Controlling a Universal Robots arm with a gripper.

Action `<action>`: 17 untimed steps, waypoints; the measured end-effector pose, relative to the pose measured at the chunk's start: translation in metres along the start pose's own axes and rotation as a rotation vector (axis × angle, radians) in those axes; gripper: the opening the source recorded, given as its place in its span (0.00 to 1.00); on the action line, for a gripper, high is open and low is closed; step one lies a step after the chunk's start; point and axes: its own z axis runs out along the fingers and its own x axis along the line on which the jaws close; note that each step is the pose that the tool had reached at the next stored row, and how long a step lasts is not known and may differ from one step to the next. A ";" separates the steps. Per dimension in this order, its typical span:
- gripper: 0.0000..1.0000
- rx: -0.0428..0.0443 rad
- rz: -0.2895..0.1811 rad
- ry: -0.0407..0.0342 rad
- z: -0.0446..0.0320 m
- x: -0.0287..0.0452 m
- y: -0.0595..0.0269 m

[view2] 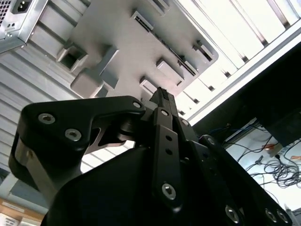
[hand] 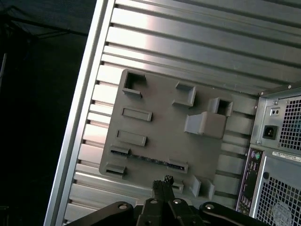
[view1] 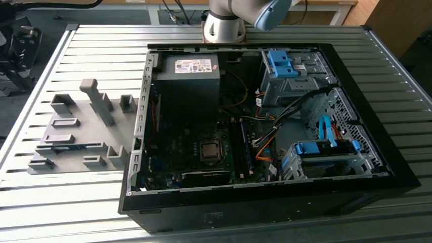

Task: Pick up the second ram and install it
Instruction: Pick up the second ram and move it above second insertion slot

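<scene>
Grey fixture (view1: 81,132) held the ram (view1: 68,148) on edge (thin, stiff, light, fragile, I'd judge), best gripped midway along its top edge; the claw (hand: 163,180) hung above, pressed together.

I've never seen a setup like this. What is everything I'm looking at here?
table: one, silver slatted metal, under everything
computer case: one, black, open, mid-table
power supply: one, grey, inside the case at the end near the arm's base
drive-bay clips: several, bright blue, inside the case at the exterior view's right
cables: a bundle, orange and black, mid-case
fixture plate: one, grey with raised blocks, on the table at the exterior view's left of the case
second ram: one, blue-green, on edge in a fixture plate slot
arm: one, silver and light blue, base beyond the case
pincer: one, black, shut, empty, pointing at the fixture plate, apart from it
</scene>
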 end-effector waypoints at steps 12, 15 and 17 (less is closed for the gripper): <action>0.11 0.0005 -0.154 0.0065 0.0003 0.0000 -0.0001; 0.11 0.0006 -0.198 0.0084 0.0004 0.0000 -0.0001; 0.11 0.0007 -0.226 0.0096 0.0004 0.0000 -0.0001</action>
